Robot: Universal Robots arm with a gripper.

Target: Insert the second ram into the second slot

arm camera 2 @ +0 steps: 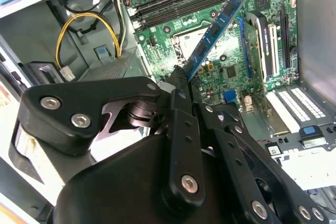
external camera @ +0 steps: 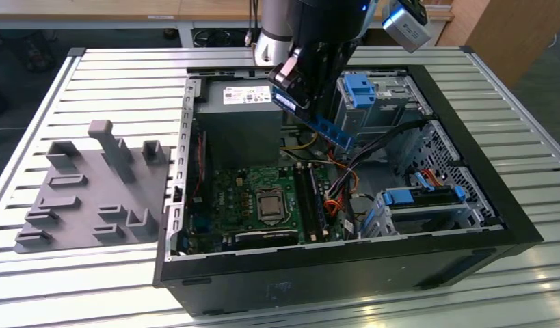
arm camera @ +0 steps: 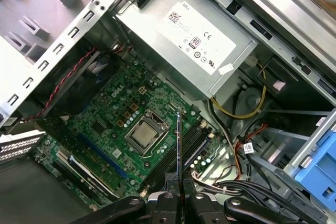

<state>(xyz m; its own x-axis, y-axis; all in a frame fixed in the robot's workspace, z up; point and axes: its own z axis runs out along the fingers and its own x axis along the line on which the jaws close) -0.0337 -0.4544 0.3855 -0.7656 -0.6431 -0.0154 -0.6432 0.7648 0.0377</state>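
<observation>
Above the motherboard [arm camera: 105, 124], jaws clamped on the second ram [arm camera 2: 215, 32], its gripped middle hidden between them

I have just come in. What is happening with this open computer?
The robot arm's gripper is shut on the second ram, a thin blue stick. It holds the stick near its middle in the air above the motherboard inside the open computer case. In the exterior view the stick hangs tilted over the middle of the case. It is not yet seated in the memory slots on the board below.
</observation>
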